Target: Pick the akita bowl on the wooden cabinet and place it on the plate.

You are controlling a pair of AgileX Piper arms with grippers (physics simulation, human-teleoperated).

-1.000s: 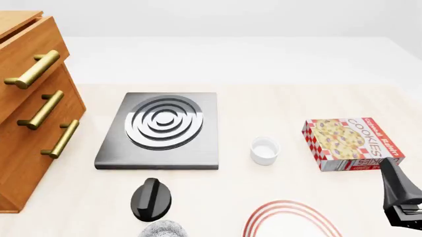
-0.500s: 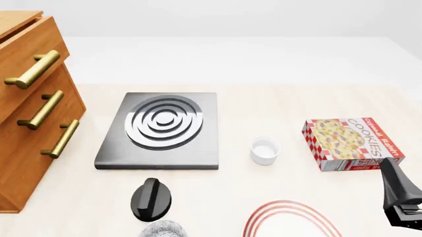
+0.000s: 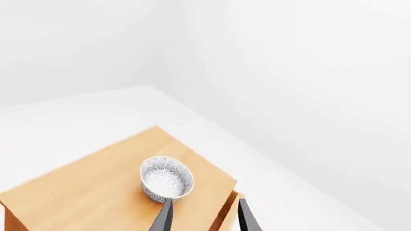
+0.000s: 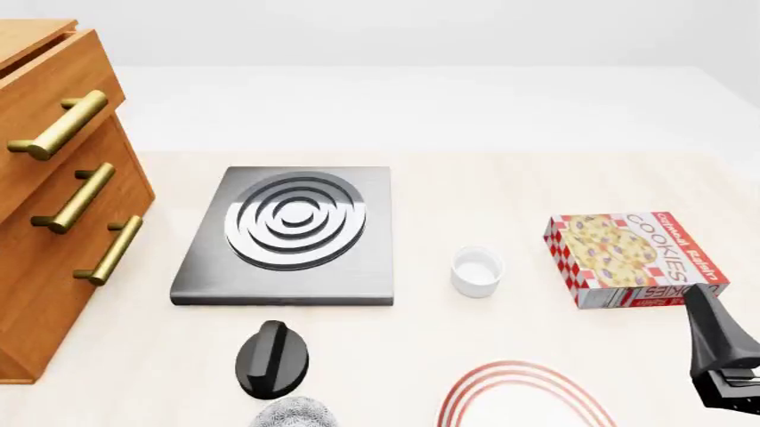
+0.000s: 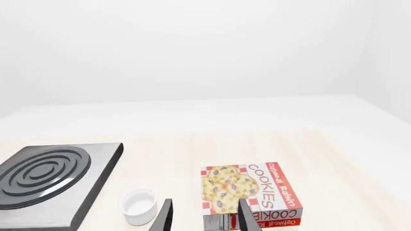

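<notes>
So, from my seat: front view has the wooden cabinet at far left, but only its drawer fronts with three brass handles; its top is cut off there. Only my left wrist view shows that top, with the akita bowl sitting upright on it near the front edge. My left gripper hangs above it, fingers spread with nothing between them, one fingertip overlapping the bowl's rim in the picture; contact, I can't tell. That gripper doesn't appear in the front view.

Moving right on the table: grey stove plate with silver rings, black knob just in front of it, and a second speckled bowl clipped by the bottom edge. Then small white cup, and the plate with red rings, half out of frame near me.

Far right: cookie box. Right wrist view and front view both show its label, "Oatmeal Raisin". My right gripper is spread, empty, aimed at the box.
</notes>
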